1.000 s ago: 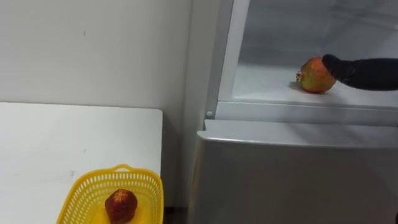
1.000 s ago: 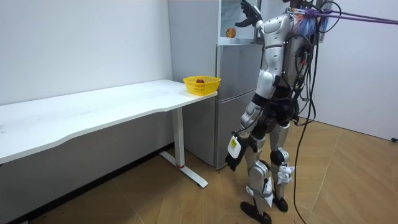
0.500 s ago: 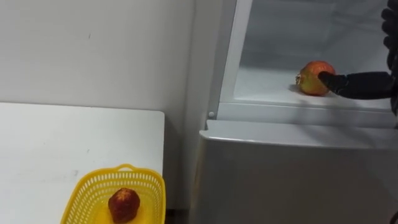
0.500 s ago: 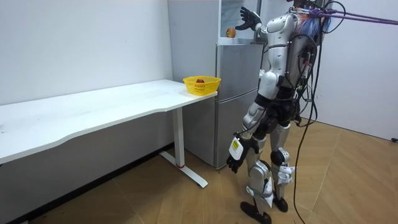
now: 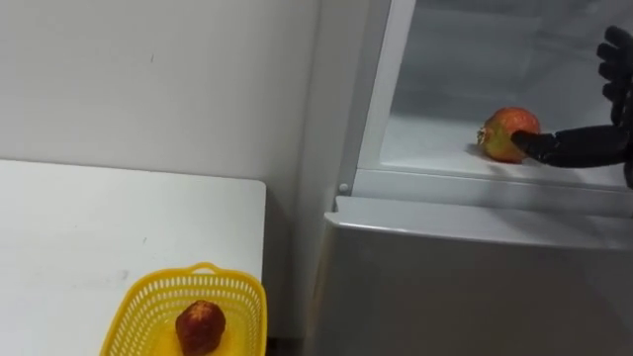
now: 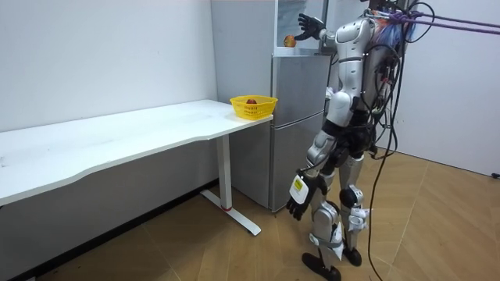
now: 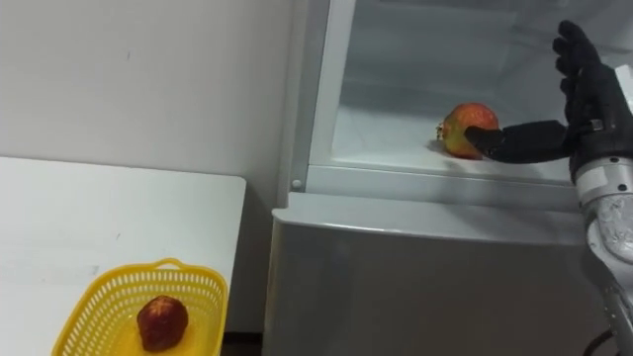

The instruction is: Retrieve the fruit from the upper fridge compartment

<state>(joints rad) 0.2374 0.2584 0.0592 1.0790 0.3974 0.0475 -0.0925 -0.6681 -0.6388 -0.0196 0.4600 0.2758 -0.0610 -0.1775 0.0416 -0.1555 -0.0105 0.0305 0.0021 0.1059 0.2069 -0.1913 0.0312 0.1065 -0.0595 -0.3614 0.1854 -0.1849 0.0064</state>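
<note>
Yellow basket (image 5: 237, 297) sits by the table's (image 5: 89, 227) right edge, a red fruit (image 5: 200, 324) inside. On the open upper fridge (image 5: 465, 277) shelf, near its front edge, lies the orange-red fruit (image 5: 506, 133). Your right hand (image 7: 591, 119) is spread wide, thumb tip against that fruit's right side. Your left hand (image 6: 298, 206) hangs by the thigh, and it is open.

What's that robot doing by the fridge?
The robot stands at the fridge, next to the white table. Its right hand is reaching into the open upper compartment, fingers open, with the thumb touching a red and yellow fruit on the shelf. It has not got hold of it yet. Its left hand hangs by its side. On the table sits a yellow basket with another red fruit in it.
</note>
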